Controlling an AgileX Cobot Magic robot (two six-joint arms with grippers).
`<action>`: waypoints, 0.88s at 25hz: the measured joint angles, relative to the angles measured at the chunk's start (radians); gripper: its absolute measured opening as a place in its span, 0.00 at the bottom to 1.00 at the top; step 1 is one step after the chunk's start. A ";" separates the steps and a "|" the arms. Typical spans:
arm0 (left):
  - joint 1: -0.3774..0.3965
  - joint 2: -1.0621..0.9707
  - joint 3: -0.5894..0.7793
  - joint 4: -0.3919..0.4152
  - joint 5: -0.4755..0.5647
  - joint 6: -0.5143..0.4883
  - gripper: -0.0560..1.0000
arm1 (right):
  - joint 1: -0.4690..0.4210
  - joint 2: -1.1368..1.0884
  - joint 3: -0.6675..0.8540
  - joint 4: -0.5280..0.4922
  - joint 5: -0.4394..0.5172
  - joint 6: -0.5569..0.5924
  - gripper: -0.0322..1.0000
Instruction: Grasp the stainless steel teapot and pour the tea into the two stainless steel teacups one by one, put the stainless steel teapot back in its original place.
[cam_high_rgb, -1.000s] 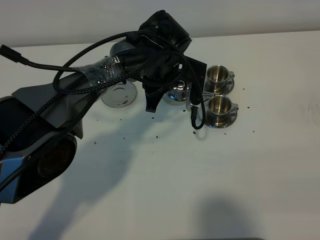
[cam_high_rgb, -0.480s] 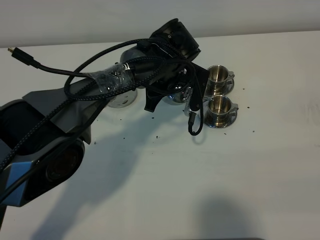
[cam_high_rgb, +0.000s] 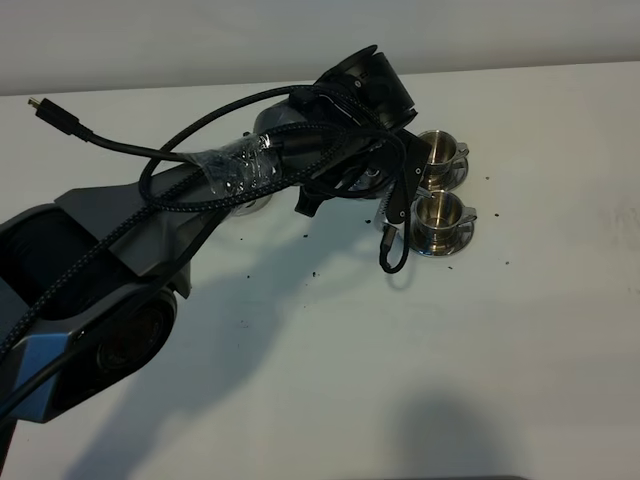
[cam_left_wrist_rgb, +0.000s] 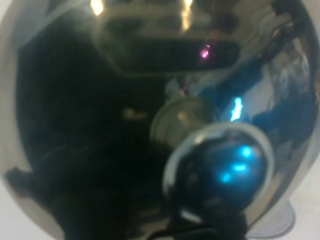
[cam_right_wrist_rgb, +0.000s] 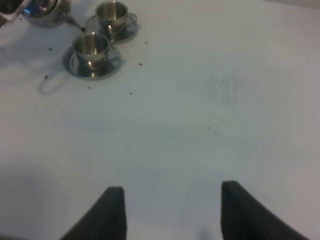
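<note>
The jaws of the right gripper (cam_right_wrist_rgb: 172, 189) stand spread with nothing between them, high over bare white tabletop (cam_high_rgb: 470, 340) and well apart from the tea things. Whether the left gripper's (cam_high_rgb: 340, 188) jaws are spread or closed I cannot tell. In the high view the wrist housing and cables cover them, and the left wrist view is filled by the mirror-bright domed lid of the stainless steel teapot (cam_left_wrist_rgb: 90, 100) and its round knob (cam_left_wrist_rgb: 220, 175).

The teapot (cam_right_wrist_rgb: 42, 12) sits in the upper middle of the high view, directly beneath the left wrist. Its thin spout (cam_right_wrist_rgb: 75, 22) reaches toward the two stainless steel teacups, which stand just to its right. The farther cup (cam_high_rgb: 440, 150) and the nearer cup (cam_high_rgb: 437, 213) each sit on a saucer, close beside one another. No dark tea shows in either, so pouring looks not yet done.

The left arm is plainly the one placed for the pour. The coming move turns on the spout's line, which runs rightward from the pot toward the cups, so the spout tip would have to go over one cup mouth. Dark specks dot the tabletop around them.
</note>
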 joint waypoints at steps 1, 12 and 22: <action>-0.002 0.000 0.000 0.010 -0.001 0.000 0.26 | 0.000 0.000 0.000 0.000 0.000 0.000 0.44; -0.019 0.000 0.000 0.083 -0.037 0.000 0.26 | 0.000 0.000 0.000 0.000 0.000 0.001 0.44; -0.019 0.000 0.000 0.111 -0.057 0.040 0.26 | 0.000 0.000 0.000 0.000 0.000 0.000 0.44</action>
